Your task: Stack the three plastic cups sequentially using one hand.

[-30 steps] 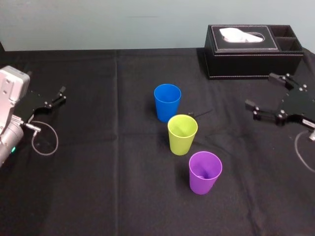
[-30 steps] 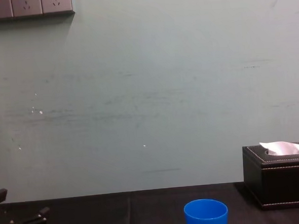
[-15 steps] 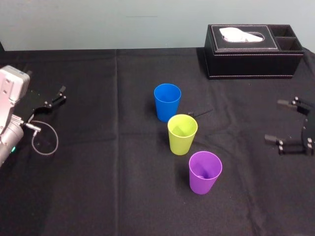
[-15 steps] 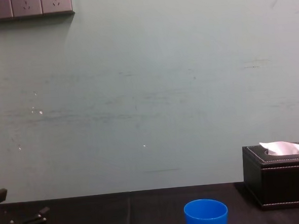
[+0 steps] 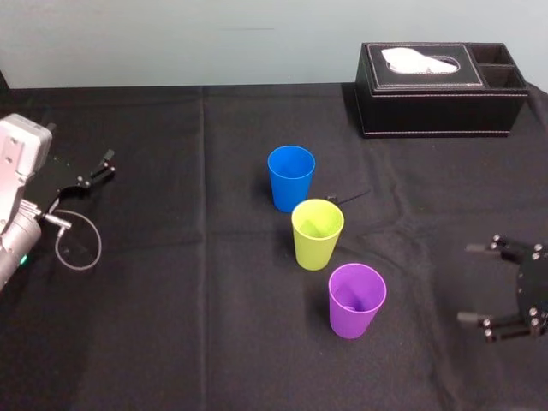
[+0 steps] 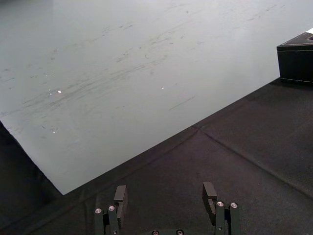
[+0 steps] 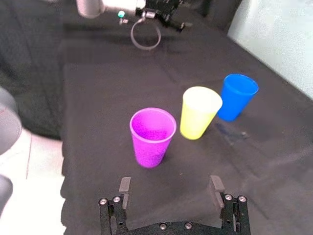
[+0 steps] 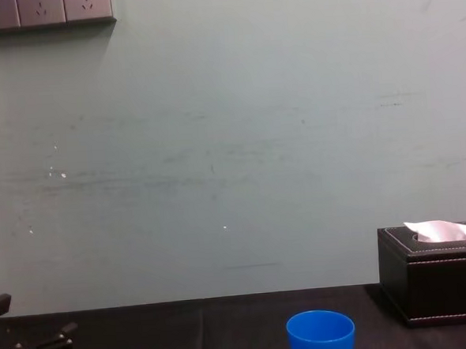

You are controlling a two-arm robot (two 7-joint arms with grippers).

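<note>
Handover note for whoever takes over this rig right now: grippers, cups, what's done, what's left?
Right gripper: open, empty, to the right of the purple cup, facing it.
Left gripper: open, empty, parked at far left.
Cups: blue cup, yellow-green cup and purple cup stand upright and apart in a diagonal row, blue farthest.
Done: nothing stacked.
Left: grasp a cup, probably the purple one, then nest all three.

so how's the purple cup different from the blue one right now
Colour: the purple cup is purple, the blue cup bright blue. Place: the purple cup stands nearest the robot, the blue cup farthest back, the yellow-green cup between them. The purple cup is closest to the open right gripper; the blue cup lies farther from it. Both stand upright, empty, same tapered shape.
</note>
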